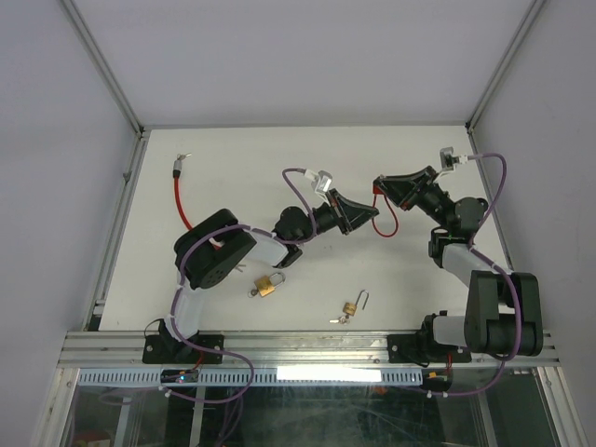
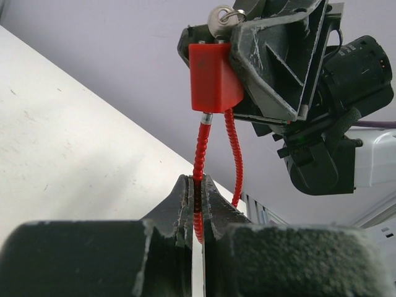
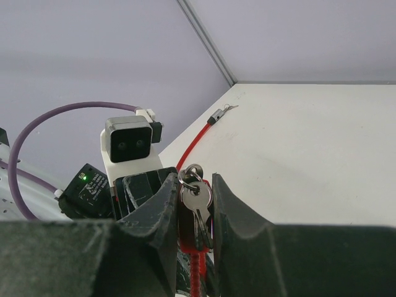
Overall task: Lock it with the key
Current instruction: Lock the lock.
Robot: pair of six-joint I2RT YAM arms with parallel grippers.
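A red cable lock body (image 2: pixel 213 77) hangs above the table with my right gripper (image 3: pixel 197 185) shut on it. Silver keys (image 3: pixel 199 201) on a ring stick out of its top between the right fingers, and they also show in the left wrist view (image 2: pixel 223 17). My left gripper (image 2: pixel 198 185) is shut on the red cable (image 2: pixel 202 148) just below the lock body, where a metal ferrule enters it. A second strand (image 2: pixel 234 154) curves down behind. From above, both grippers meet mid-table, left (image 1: pixel 374 213) and right (image 1: pixel 378 186), with a red loop (image 1: pixel 389 223) hanging below.
A length of red cable (image 1: pixel 177 196) with a metal tip (image 1: pixel 183 158) lies at the far left; its run disappears under the left arm. Two small brass padlocks (image 1: pixel 267 286) (image 1: pixel 352 305) lie near the front edge. Frame rails border the table.
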